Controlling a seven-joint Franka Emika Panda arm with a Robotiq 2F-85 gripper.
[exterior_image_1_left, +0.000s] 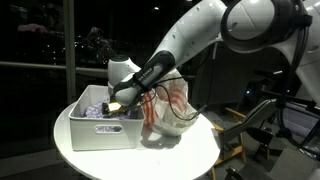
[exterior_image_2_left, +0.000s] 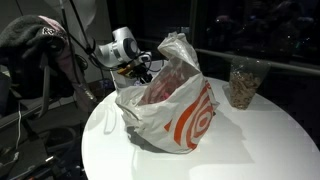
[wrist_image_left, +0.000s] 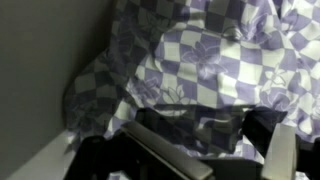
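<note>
Reaching down into the grey plastic bin (exterior_image_1_left: 100, 133), the gripper (exterior_image_1_left: 112, 103) hangs just over a crumpled purple-and-white checked cloth (exterior_image_1_left: 98, 109) that lies inside it. Wrist view: cloth (wrist_image_left: 210, 60) fills most of the picture, checks printed with a faint flower pattern, folds bunched directly ahead of and below the gripper (wrist_image_left: 190, 155). Jaws stand apart, one finger at each lower corner of that view, with nothing clamped between them; whether the tips touch the fabric cannot be told, since the lower part is dark and blurred. Bin wall (wrist_image_left: 40, 70) runs along the left of the wrist view, so the cloth sits against that side of the container. Bin stands on a round white table (exterior_image_1_left: 190, 160), touching or just beside a white plastic bag (exterior_image_1_left: 170, 110) with a red ring logo, which slumps open at the top. In an exterior view the bag (exterior_image_2_left: 175, 115) is in front and hides the bin; the gripper (exterior_image_2_left: 140, 70) shows just behind the bag's rim. Table (exterior_image_2_left: 250, 140) also seen here. Jar (exterior_image_2_left: 243, 85) with brownish contents stands well apart, on the table.
</note>
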